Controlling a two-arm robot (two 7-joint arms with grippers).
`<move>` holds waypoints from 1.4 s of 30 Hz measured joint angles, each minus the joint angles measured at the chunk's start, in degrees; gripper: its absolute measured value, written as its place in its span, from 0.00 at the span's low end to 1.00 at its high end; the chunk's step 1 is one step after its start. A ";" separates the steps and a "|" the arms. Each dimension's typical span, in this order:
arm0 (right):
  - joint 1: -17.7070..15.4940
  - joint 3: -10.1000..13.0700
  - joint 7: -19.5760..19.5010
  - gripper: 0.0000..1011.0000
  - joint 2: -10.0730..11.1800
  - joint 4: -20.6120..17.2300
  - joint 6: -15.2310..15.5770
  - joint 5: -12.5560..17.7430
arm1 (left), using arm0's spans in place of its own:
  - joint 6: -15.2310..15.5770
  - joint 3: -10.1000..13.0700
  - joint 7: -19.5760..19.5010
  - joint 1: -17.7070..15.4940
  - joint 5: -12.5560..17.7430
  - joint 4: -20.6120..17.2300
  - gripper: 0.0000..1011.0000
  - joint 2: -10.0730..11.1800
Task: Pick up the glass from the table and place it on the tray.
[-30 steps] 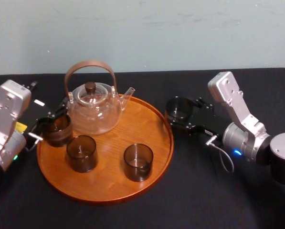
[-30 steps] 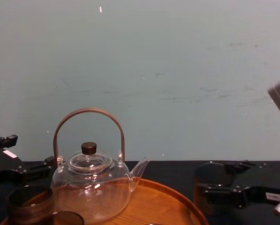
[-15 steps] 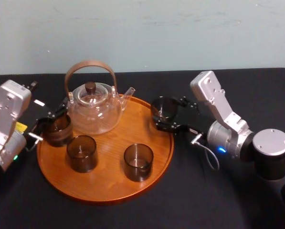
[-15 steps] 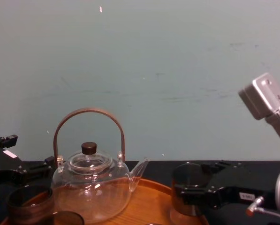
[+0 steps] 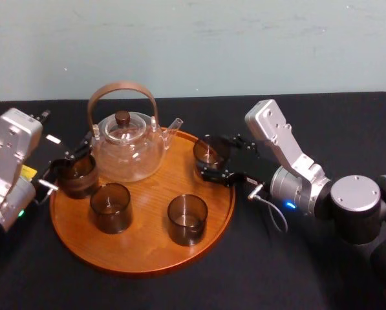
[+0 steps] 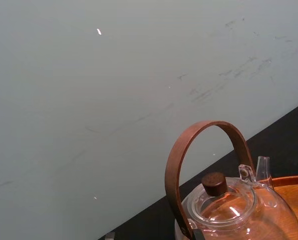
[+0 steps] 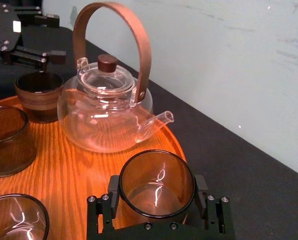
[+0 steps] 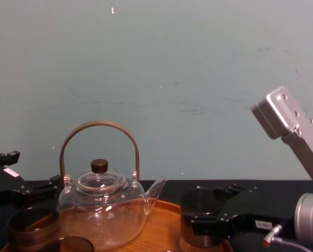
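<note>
Glass (image 5: 211, 150) was held clamped in the right gripper (image 5: 216, 160) just inside the right rim of the tray (image 5: 141, 258). Its base was hidden, so contact with the tray could not be judged. The left gripper (image 5: 68, 155) was seen spread apart at the tray's left rim, beside a dark cup (image 5: 78, 175).

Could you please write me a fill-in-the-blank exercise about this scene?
The right gripper is ____ on a smoky brown glass cup.
____ other cups stand on the round orange-brown wooden tray.
The clear glass teapot has a curved brown ____.
The left gripper sits at the tray's ____ edge.
Missing words: shut; three; handle; left
</note>
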 joint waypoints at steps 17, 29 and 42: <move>0.24 -1.67 0.43 0.90 -0.63 1.61 -0.44 -1.33 | 0.00 0.00 0.00 0.00 0.00 0.00 0.99 0.00; 0.34 -2.07 0.25 0.90 -0.81 1.97 -0.47 -2.07 | 0.00 0.00 0.00 0.00 0.00 0.00 0.99 0.00; 0.30 -2.01 0.27 0.99 -0.75 1.97 -0.39 -2.00 | 0.00 0.00 0.00 0.00 0.00 0.00 0.99 0.00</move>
